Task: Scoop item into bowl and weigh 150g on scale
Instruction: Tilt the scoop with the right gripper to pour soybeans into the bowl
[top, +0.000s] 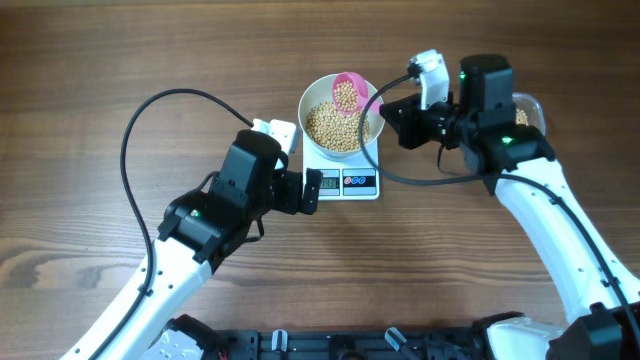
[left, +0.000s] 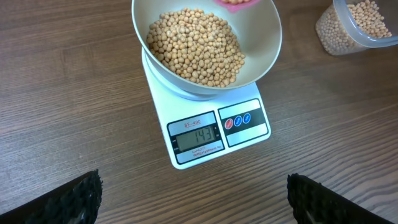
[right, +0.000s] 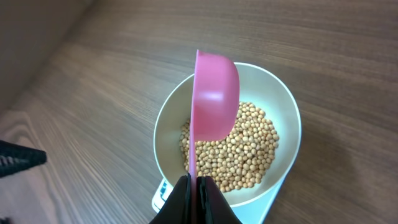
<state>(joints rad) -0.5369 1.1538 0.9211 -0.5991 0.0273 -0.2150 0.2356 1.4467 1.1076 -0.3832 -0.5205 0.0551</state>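
Bench (top: 100, 80), wood grain, is carrying the whole set-up. The scale (top: 345, 182) is sitting near mid-bench with the white bowl (top: 306, 108) resting on its platform, so most of the platform is hiding under it.

Beans (top: 335, 130) are lying in a heap in the bowl, covering the bottom and climbing part of the wall. In the left wrist view the scale's display (left: 196, 137) is reading 143, with the three round buttons just beside it.

The right gripper (top: 395, 108) is reaching in from the right side, fingers pressed fully together on the thin handle of a pink scoop (top: 348, 92). The scoop is hanging over the bowl's rim and is carrying a small load of beans (plain in the overhead view; the right wrist view is showing mostly its outer shell, turned on edge).

The left gripper (top: 312, 190) is hovering just beside the scale's display edge, spread wide and holding nothing; both fingers (left: 74, 199) are showing at the bottom corners of its own camera.

A clear tub (left: 354, 28) with more beans is standing on the bench, apart from the scale, partly hidden under the right arm from overhead.
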